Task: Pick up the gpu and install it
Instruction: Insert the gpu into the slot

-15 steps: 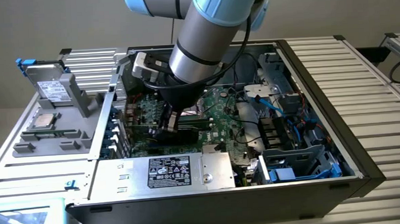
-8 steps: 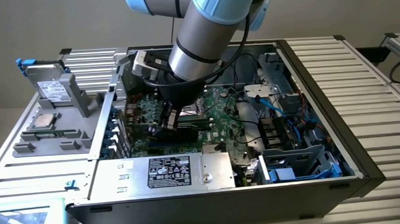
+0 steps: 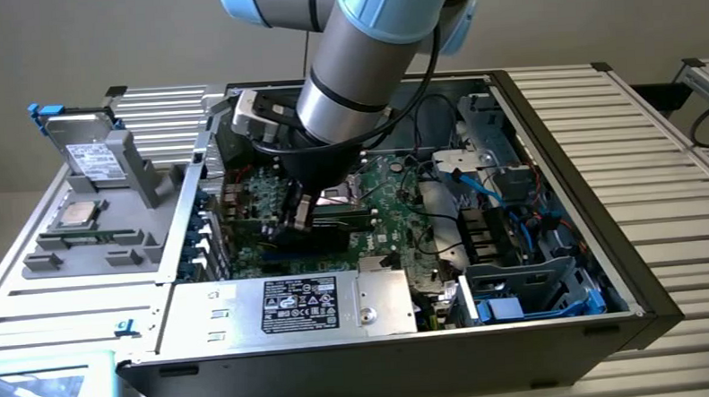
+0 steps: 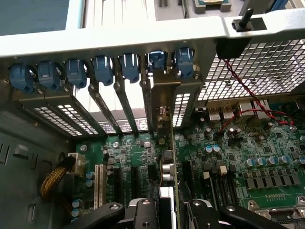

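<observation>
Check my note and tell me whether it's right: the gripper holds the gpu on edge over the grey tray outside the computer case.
One detail is wrong. The gripper does hold the gpu on edge, but inside the open computer case, over the green motherboard, not over the grey tray outside it. The exterior view shows this.

no legible text, the print on the power supply's black label [image 3: 299,306] too small
</observation>
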`<state>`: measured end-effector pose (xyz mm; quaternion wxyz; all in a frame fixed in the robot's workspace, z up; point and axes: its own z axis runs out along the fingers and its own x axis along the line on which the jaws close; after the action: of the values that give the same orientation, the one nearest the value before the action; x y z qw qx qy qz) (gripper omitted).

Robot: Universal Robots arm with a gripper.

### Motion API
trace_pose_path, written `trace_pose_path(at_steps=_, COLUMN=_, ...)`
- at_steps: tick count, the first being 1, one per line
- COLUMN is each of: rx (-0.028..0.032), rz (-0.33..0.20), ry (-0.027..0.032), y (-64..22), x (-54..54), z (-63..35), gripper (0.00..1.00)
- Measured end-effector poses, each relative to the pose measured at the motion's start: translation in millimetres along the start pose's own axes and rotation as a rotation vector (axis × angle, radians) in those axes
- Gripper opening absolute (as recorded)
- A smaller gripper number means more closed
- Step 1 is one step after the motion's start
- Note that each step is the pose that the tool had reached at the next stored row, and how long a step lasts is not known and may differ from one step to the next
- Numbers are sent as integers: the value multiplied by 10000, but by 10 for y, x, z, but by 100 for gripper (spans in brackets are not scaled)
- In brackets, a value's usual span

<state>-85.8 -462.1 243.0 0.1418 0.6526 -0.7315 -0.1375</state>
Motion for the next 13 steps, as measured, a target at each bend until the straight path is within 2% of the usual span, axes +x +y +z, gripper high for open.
trace_pose_path(at_steps=13, rx=5, rz=-31, ry=13, y=4, x=-37, z=24, gripper=28)
